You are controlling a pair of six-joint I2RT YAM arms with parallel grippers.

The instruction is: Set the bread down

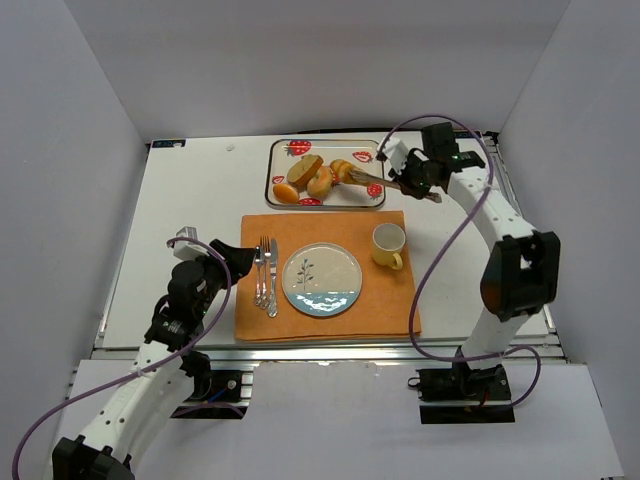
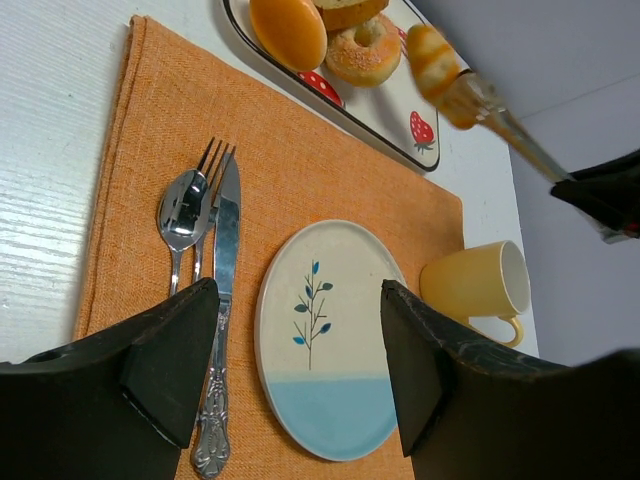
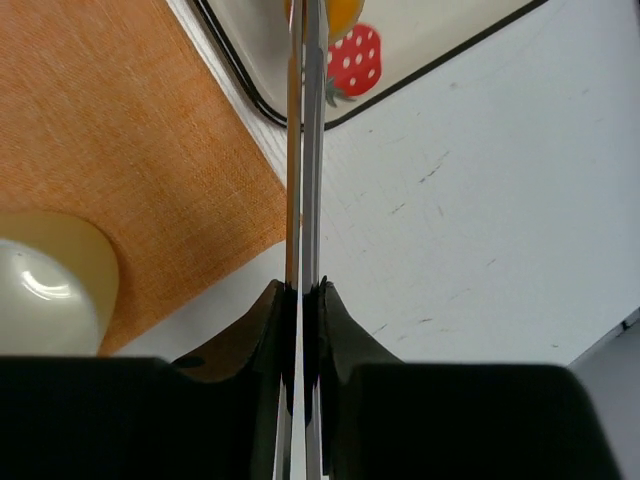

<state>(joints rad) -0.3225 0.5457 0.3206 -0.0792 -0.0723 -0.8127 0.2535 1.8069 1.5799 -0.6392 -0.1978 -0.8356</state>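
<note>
Bread [image 2: 433, 57] — pinched in tongs [image 1: 396, 182] | right arm [image 1: 503, 232] outstretched, jaws clamped

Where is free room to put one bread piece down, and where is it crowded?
The plate is bare, between the cutlery and the cup. The placemat strip between tray and plate is also free. The tray is crowded with bread, and the tongs reach over it.

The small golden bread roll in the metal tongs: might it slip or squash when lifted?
Likely light: thin metal tongs alone pinch the small golden bread roll. Its smooth crust may slip. Rounded, it could roll if dropped.
</note>
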